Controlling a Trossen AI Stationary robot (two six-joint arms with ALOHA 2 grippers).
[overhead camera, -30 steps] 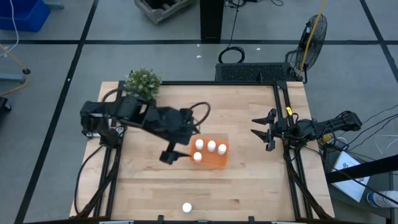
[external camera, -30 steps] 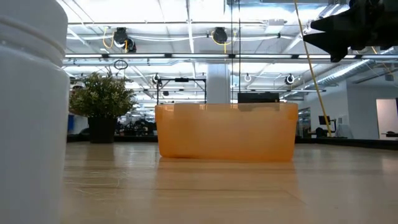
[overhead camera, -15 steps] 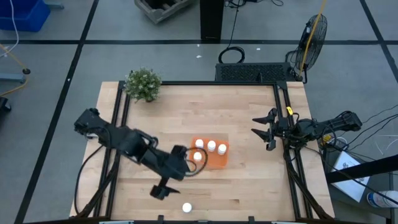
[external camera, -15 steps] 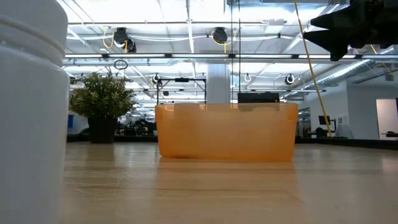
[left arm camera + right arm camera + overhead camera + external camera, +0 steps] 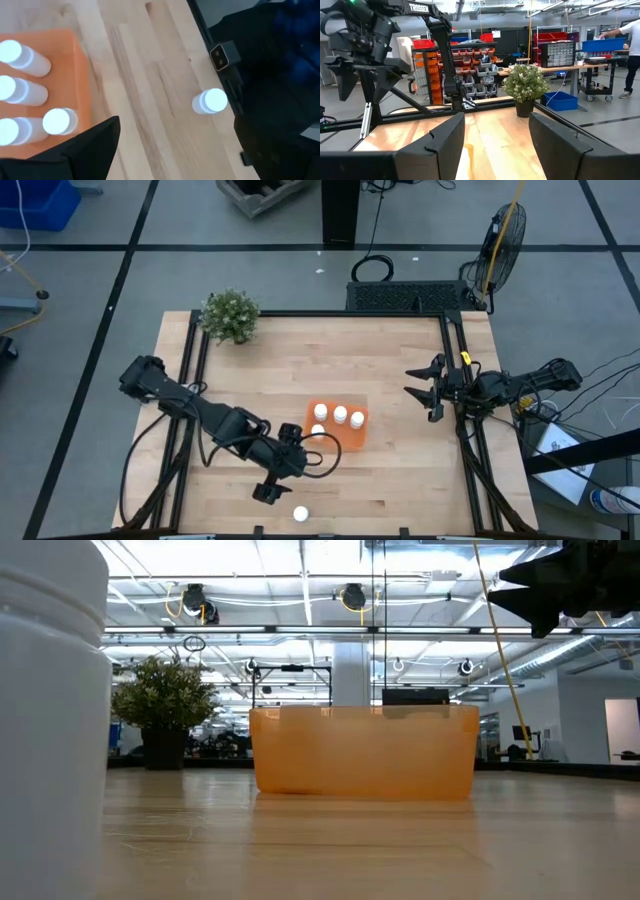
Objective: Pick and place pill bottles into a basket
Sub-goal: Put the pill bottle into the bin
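Observation:
Four white pill bottles point(image 5: 338, 418) stand in the orange basket point(image 5: 350, 438) at mid-table; they also show in the left wrist view point(image 5: 20, 92). A fifth bottle point(image 5: 300, 513) stands upright on the wood near the table's near edge; it also shows in the left wrist view point(image 5: 210, 100) and fills the left of the low view point(image 5: 50, 720). My left gripper point(image 5: 268, 492) is open and empty, a little to the left of the lone bottle, its fingers point(image 5: 95, 147) spread wide. My right gripper point(image 5: 425, 395) is open and empty at the table's right edge.
A green potted plant point(image 5: 231, 316) stands at the far left corner. The black frame rail point(image 5: 222, 55) runs along the near edge right beside the lone bottle. Bare wood lies between the basket and the near edge.
My left gripper has gone from beside the basket's left end toward the table's near edge, ending close to the lone bottle, its arm swinging out low over the table's left half. The bottles and the basket have stayed put.

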